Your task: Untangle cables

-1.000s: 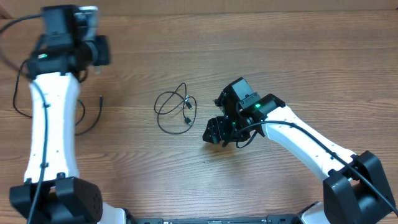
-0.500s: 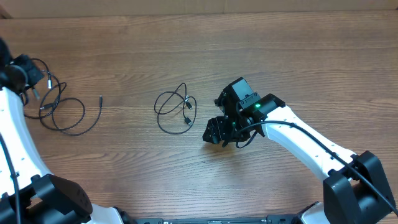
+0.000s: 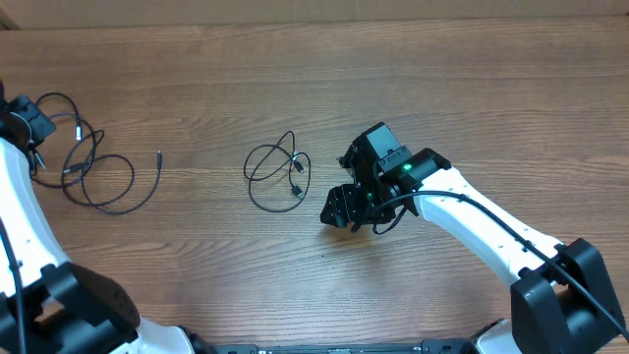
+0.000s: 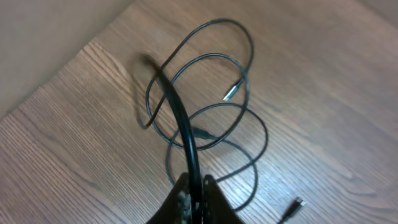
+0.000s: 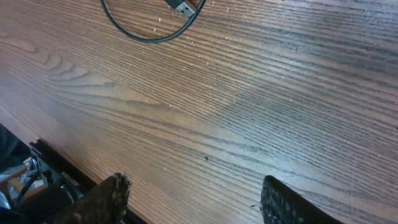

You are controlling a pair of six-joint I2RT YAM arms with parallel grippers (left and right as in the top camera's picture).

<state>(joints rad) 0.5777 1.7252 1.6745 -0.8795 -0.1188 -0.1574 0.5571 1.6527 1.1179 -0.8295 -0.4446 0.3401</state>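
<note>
Cables form two separate coils; left jaws pinch one.

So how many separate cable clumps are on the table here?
2. A small coil lies mid-table, beside the open right gripper. A larger tangle sits far left, one strand pinched in the left gripper. Cords within each can't be counted.

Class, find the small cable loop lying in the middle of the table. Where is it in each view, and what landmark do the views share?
Overhead: cable loop mid-table, just left of the right gripper.
Left wrist: not in it; only the other cable bundle shows.
Right wrist: its lower arc and plug at the top edge, left of centre.
Shared landmark: the wooden table.
</note>
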